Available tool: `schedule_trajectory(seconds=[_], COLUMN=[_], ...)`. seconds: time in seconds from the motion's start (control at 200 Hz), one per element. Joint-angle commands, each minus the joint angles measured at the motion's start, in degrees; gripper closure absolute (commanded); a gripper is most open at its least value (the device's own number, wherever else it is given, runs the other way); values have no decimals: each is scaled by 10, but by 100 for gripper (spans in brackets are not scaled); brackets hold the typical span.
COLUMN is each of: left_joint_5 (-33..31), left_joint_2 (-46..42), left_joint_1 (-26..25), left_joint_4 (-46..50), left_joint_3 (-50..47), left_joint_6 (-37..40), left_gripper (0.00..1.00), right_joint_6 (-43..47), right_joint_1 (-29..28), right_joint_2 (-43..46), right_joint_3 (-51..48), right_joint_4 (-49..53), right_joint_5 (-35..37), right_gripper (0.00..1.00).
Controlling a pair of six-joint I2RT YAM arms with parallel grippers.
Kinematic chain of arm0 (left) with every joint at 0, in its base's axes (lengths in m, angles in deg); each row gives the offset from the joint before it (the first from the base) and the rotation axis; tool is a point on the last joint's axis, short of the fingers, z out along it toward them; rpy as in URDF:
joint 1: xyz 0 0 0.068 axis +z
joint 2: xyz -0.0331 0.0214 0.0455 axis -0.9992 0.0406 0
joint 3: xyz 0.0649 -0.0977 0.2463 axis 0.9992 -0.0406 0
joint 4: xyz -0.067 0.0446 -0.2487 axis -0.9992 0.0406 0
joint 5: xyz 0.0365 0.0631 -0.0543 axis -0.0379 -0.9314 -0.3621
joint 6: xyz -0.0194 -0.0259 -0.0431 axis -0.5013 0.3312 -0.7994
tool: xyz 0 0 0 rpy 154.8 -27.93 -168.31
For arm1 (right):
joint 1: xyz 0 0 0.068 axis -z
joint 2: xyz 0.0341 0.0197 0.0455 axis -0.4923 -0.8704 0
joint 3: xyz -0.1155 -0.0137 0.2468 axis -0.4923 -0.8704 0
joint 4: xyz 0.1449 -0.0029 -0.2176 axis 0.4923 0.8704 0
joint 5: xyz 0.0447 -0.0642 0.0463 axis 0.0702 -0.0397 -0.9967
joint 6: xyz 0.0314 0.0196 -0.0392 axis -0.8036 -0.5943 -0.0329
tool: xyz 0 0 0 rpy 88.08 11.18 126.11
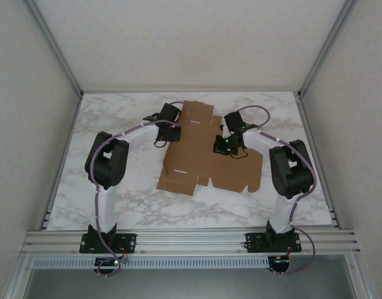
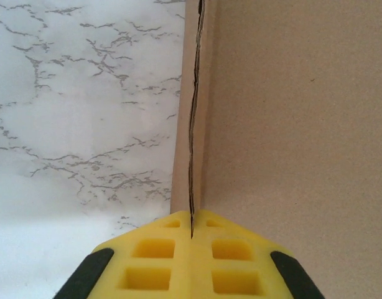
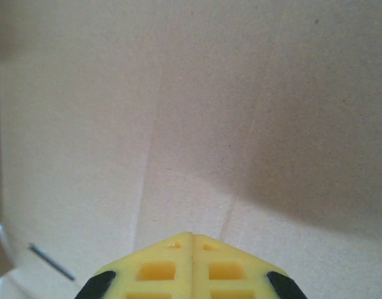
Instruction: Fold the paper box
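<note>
From above: one white marble-patterned table (image 1: 116,199) inside pale walls, with a metal rail (image 1: 191,240) along its near edge. Two black-and-white arms are bolted to the rail. One paper box (image 1: 203,162) lies in the middle of the table as a flat brown cardboard sheet with notched flaps and two thin slots. The left gripper (image 1: 177,124) sits at the sheet's left edge, and the right gripper (image 1: 223,148) is over its middle right. Bare table lies open to the left, right and front of the sheet. Its far flap reaches close to the table's back edge.

Left wrist: the left gripper (image 2: 191,233) has two yellow, waffle-moulded fingers (image 2: 153,255) pressed together. A thin dark line in the paper box (image 2: 290,124) runs straight into their seam. I cannot tell if any card is pinched there. Matte brown board covers the right, with veined table (image 2: 85,112) on the left.

Right wrist: the right gripper (image 3: 192,240) has its two yellow fingers closed tight and holds nothing. It points at the smooth paper box (image 3: 209,93), which has faint creases and one dark slot (image 3: 51,261) at lower left.
</note>
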Motion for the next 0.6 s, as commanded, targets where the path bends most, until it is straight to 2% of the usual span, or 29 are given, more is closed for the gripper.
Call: schedule_trajectory(seconds=[0.0, 0.11, 0.34, 0.596], left_joint_5=[3, 6, 15, 41], left_joint_2=[-17, -22, -32, -57], left_joint_1=[3, 3, 5, 5], left_joint_4=[44, 46, 58, 70], left_joint_3=[3, 3, 16, 37], left_joint_6=[8, 8, 4, -12], left_gripper=[100, 100, 100, 100], right_joint_6=[-55, -72, -63, -40], right_joint_1=[15, 25, 25, 25], right_joint_2=[13, -10, -72, -104], right_joint_3=[-21, -17, 6, 10], right_joint_4=[-64, -81, -70, -23], right_joint_5=[-84, -117, -112, -33], right_gripper=[100, 100, 100, 100])
